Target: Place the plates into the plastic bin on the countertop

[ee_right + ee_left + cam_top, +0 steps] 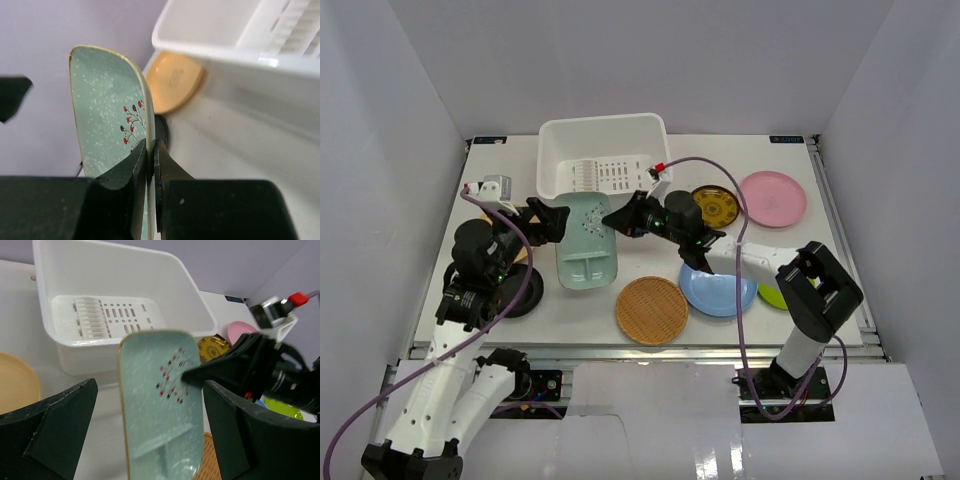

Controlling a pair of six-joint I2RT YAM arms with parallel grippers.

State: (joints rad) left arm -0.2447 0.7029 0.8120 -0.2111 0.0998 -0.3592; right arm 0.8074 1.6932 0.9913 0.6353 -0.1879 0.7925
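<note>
Pale-green divided plate [587, 240] w/ red-berry sprig, rim pinched by right end effector [150, 148]; left end effector [150, 405] spread.

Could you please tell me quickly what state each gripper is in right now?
Left gripper: open, jaws wide apart, holding nothing.
Right gripper: closed, jaws pinching the edge of the pale green divided plate.

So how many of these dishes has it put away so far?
None yet: the white plastic bin looks empty. The right hand pinches the pale green rectangular plate by its edge; the left hand hangs open beside it. Left to move: the woven tan plate, round blue plate, pink plate, yellow-brown patterned plate and lime green plate, at least.
</note>
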